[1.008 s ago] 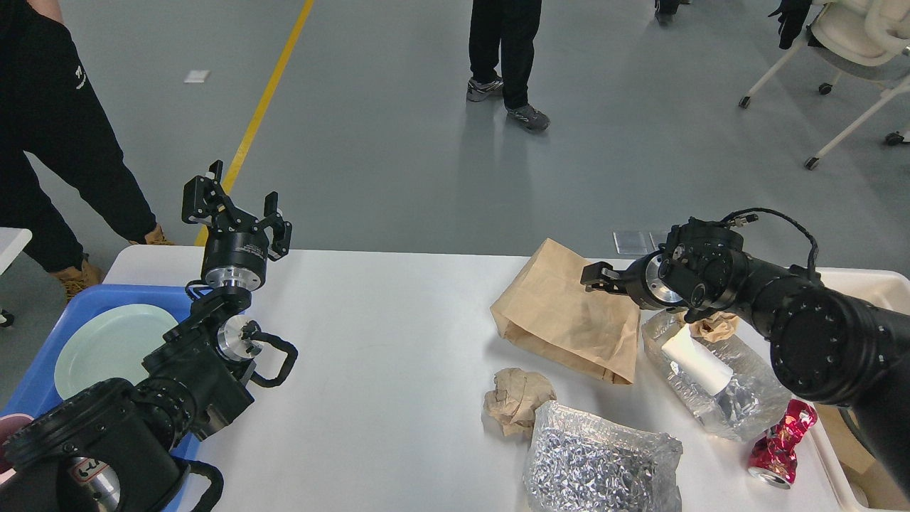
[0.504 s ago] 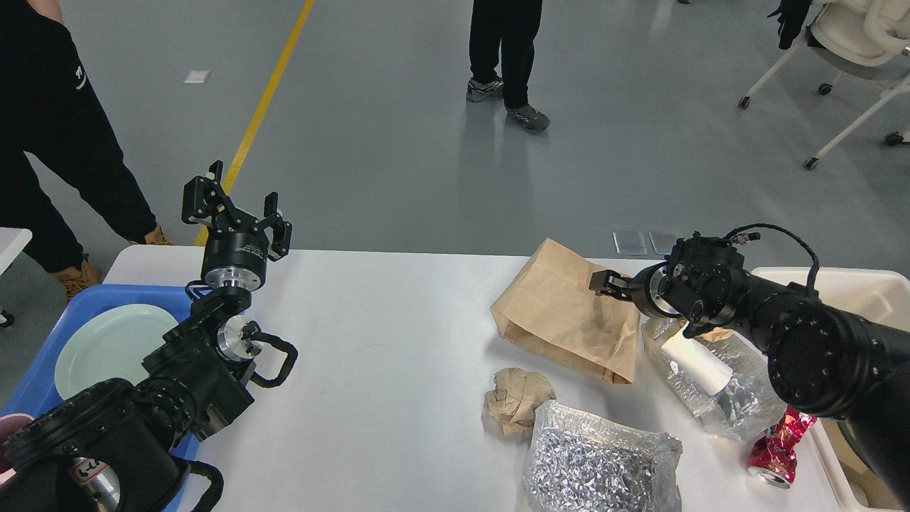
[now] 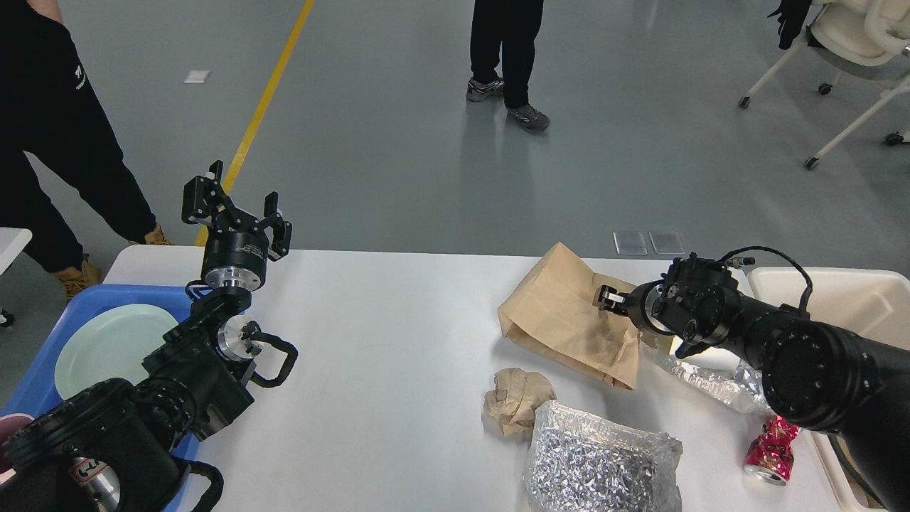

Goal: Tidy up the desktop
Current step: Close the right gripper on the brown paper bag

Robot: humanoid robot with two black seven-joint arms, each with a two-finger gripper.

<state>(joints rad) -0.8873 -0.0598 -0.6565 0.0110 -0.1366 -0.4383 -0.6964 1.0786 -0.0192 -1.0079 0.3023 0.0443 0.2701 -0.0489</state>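
The white desktop [image 3: 384, 334] carries a brown paper bag [image 3: 561, 320] lying flat at the right. A crumpled brown paper ball [image 3: 517, 398], a silver foil bag [image 3: 597, 462], a clear plastic bag [image 3: 711, 382] and a crushed red can [image 3: 771, 451] lie nearer me. My right gripper [image 3: 604, 297] presses into the paper bag's right part, where the paper is bunched. Its fingers are small and dark, so I cannot tell them apart. My left gripper [image 3: 234, 210] stands open and empty, pointing level away from me over the desktop's far left corner.
A blue tray [image 3: 35, 377] with a pale green plate [image 3: 106, 348] sits at the left edge. A cream bin [image 3: 839, 299] stands at the right edge. People stand on the floor beyond the table, and a wheeled chair [image 3: 853, 43] is at the far right.
My right gripper moved down and to the right onto the paper bag. The bag shifted slightly right and creased. The clear plastic bag is flatter and partly hidden. The left arm stayed still.
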